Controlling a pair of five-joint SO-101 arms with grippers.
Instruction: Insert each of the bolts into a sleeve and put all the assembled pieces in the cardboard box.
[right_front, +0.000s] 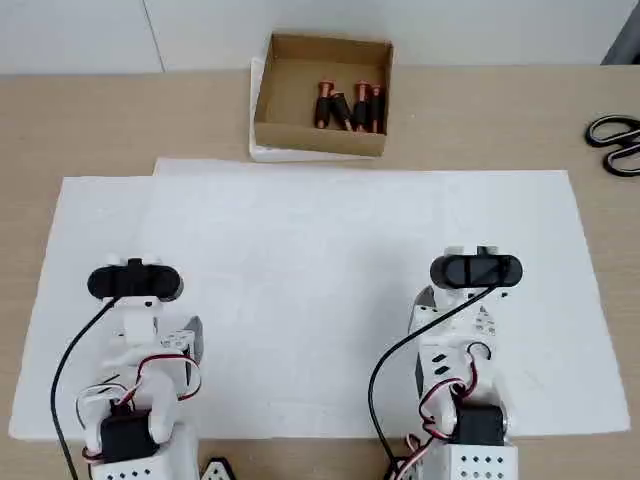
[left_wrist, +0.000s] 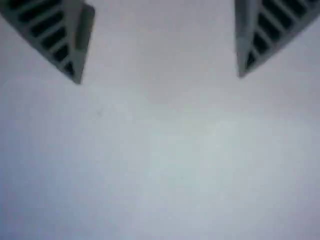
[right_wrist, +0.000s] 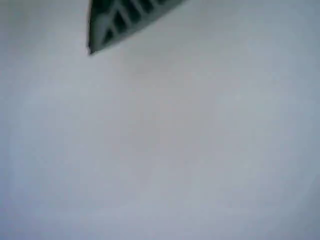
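Lying in the box: four assembled pieces (right_front: 348, 105), as far as they can be counted, are resting side by side against the right-hand half of the cardboard box (right_front: 320, 140), at the upper middle of the high view.
Task progress: no loose bolt or sleeve is showing on the white paper sheet (right_front: 320, 280) or the wooden table (right_front: 100, 110), so the job is looking finished or very nearly so; I am judging that nothing is waiting to be joined.
Left gripper (left_wrist: 157, 77): it is hanging with its two fingers spread wide apart over bare paper, carrying nothing.
Right gripper (right_wrist: 115, 25): it is hovering over bare paper too; whether it is open or closed cannot be told.
Arms: both are sitting pulled in at the lower edge of the high view, well apart from the box.
Open room: the whole middle of the sheet is lying free between arms and box.
Edges: black scissors (right_front: 615, 145) are lying at the far right edge, well away from the box.
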